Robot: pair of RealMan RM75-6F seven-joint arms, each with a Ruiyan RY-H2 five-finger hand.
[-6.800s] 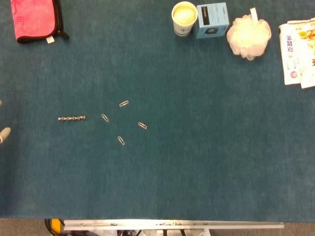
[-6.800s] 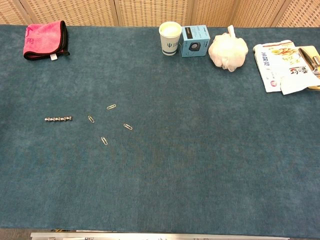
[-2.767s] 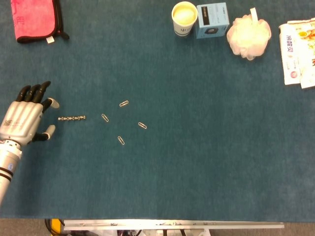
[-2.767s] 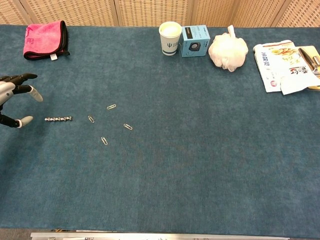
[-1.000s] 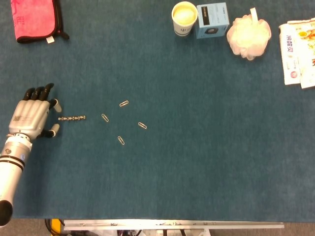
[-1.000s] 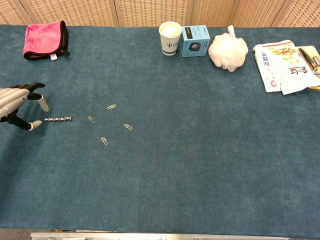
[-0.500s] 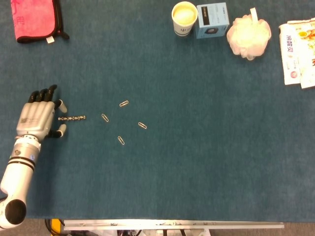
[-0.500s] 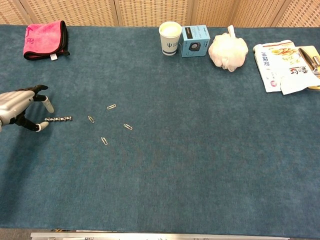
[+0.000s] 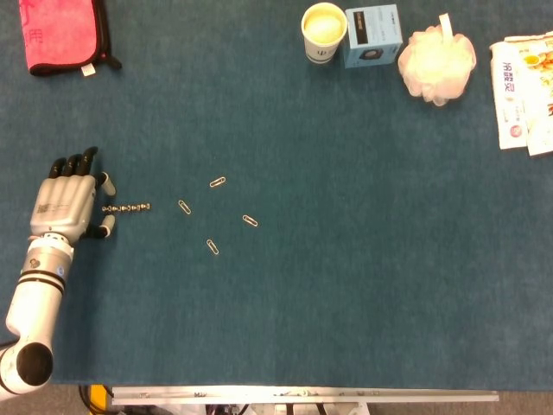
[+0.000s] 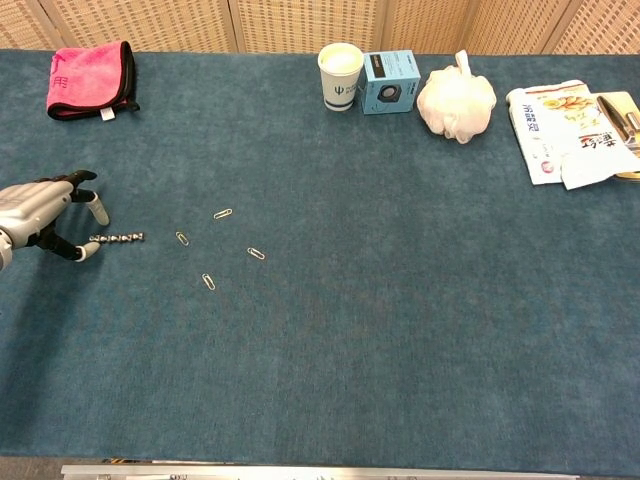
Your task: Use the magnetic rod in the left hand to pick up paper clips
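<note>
The counter is covered w/ a dark teal, felt-like cloth, prob. chosen so small metal parts show up and don't slide.

The left robot hand is laid low at the counter's left side, silver back up, dark fingers spread apart; nothing is held. Thumb and a finger are set either side of the rod's near end, likely so a pinch can be closed on it. In the chest view the left robot hand is seen arched over the cloth w/ pale fingertips down. The right robot hand is not seen in either view.

Clutter is kept along the far edge, well apart from the work area: a pink cloth, a fluffy white bath pouf, printed packets, a light-blue box, a paper cup.

The magnetic rod is a short beaded metal chain-like bar, lying flat, pointed toward the clips.

Four paper clips of thin bent wire are scattered just right of it, none touching it. Pickup is judged not yet begun.
</note>
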